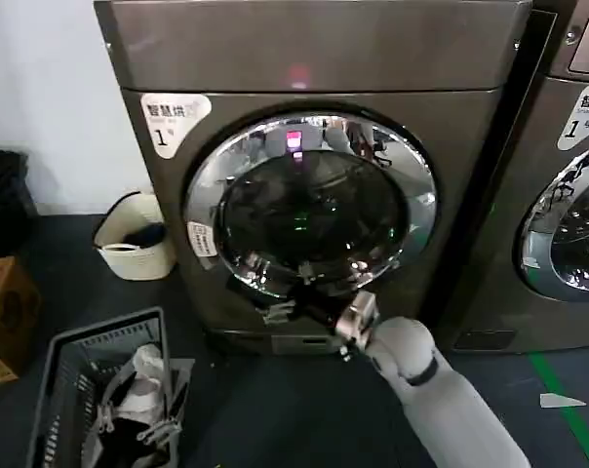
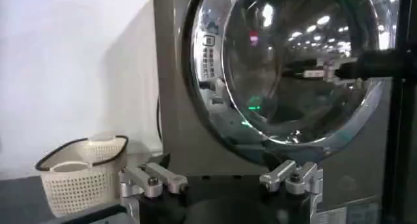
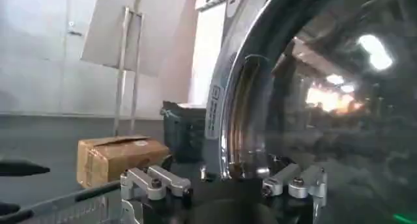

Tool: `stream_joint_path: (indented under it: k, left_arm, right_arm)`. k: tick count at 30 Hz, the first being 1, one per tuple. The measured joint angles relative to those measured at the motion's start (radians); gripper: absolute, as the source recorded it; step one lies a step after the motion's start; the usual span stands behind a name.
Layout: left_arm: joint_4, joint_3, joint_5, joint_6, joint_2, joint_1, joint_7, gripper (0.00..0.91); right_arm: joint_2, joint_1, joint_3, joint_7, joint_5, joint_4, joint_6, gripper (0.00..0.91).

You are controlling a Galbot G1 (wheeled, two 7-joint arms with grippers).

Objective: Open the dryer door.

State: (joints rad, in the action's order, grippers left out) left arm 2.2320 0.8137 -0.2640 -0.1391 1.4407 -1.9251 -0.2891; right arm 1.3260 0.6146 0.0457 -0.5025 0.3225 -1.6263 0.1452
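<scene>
— Right gripper point(image 1: 280, 310), lower centre of the head view: where exactly?
— Against the bottom rim of the dryer door point(image 1: 311, 205), jaws spread.
— And the door?
— Shut on the dryer point(image 1: 314, 58), mid-frame. Left gripper point(image 2: 221, 180) waits, jaws spread, before it.

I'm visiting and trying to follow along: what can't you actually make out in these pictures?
- Whether the dryer door has unlatched: head view, dark reflective glass hides the seam.
- What the right gripper touches on the chrome ring: head view, its own body covers the contact.
- Inside the drum: reflections in every view.
- The second machine: cut off by the head view's edge.
</scene>
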Motion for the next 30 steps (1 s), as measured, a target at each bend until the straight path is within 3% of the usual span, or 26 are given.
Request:
stream_joint_path:
  k: [12, 30]
  left_arm:
    - [0.009, -0.001, 0.005, 0.000, 0.000, -0.002, 0.000, 0.907]
    - [0.013, -0.002, 0.006, -0.006, 0.004, -0.007, 0.001, 0.907]
  right_arm:
    - [0.077, -0.061, 0.043, -0.001, -0.033, 0.088, -0.007, 0.907]
    - [0.122, -0.097, 0.071, -0.001, -0.041, 0.166, -0.018, 0.907]
